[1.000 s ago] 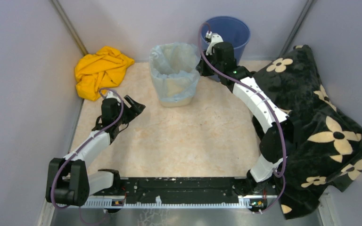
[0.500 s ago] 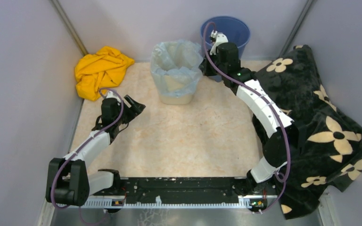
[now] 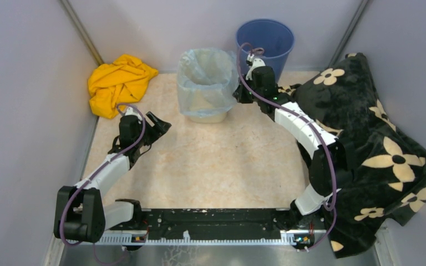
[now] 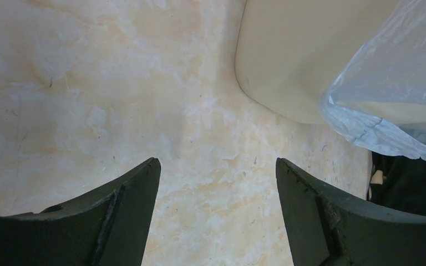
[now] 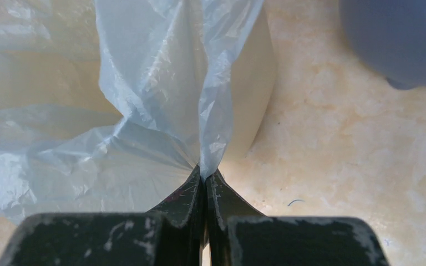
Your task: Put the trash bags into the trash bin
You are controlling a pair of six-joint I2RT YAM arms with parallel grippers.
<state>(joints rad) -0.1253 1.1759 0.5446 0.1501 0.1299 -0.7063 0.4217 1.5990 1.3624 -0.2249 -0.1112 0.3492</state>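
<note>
Trash bag (image 5: 161, 83) between closed right fingers (image 5: 182, 200)

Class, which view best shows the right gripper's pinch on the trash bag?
Right wrist: right gripper shut on a trash bag fold, close up. Top view shows it tiny; left wrist, only the bag's edge.

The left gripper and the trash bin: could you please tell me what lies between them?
Only bare marbled tabletop lies between the left gripper and the trash bin; the left wrist view shows it, and the top view agrees.

Pale-blue trash bag (image 3: 202, 69), cream trash bin (image 3: 209, 116) — tabletop (image 3: 227, 163) beige, seemingly marbled.
</note>
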